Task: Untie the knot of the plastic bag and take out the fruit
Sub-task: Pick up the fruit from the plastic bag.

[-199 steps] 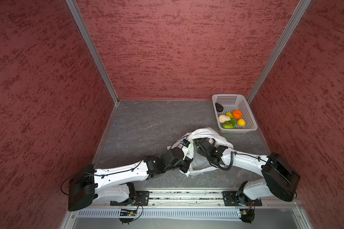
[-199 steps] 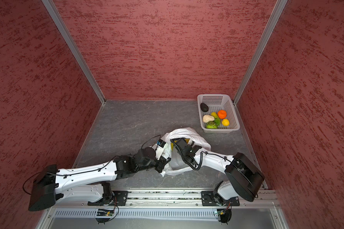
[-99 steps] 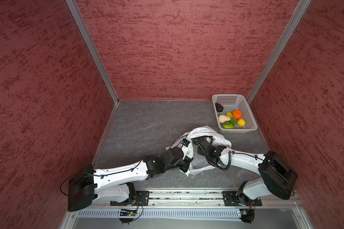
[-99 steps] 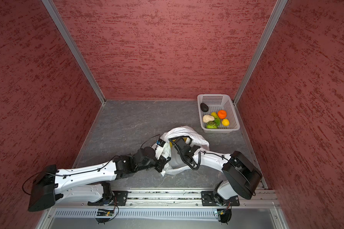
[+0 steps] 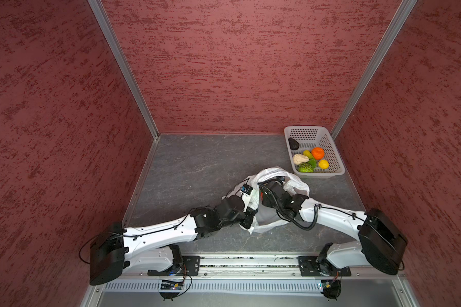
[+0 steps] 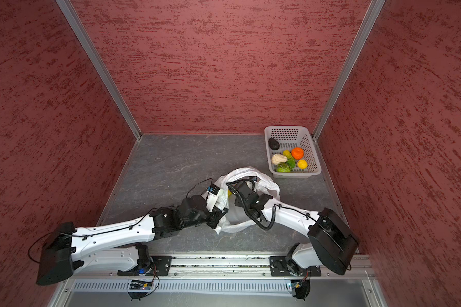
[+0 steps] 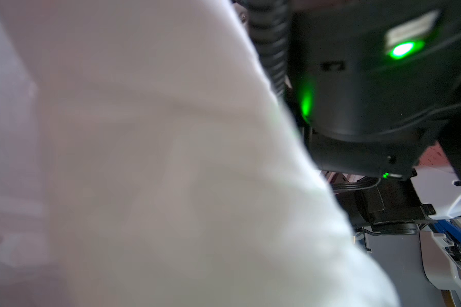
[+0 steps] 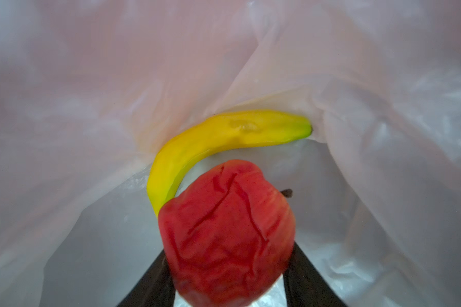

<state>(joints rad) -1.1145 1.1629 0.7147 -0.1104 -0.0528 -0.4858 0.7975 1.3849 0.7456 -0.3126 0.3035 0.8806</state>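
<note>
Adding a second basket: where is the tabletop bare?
Bare: grey marbled tabletop between red back wall, left wall and crinkly white plastic bag. Crowded: near middle, both arms at the bag; far-right corner, white perforated basket.

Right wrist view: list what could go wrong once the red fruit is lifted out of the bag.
1. The right gripper holds the red fruit between its fingers; wrinkled and rounded, it may slip out on the lift.
2. The banana appears to touch that fruit and could get dragged or pushed deeper into the folds.
3. The plastic bag hangs loosely around the gripper; film may snag and rise too if the left gripper loses its hold.
</note>
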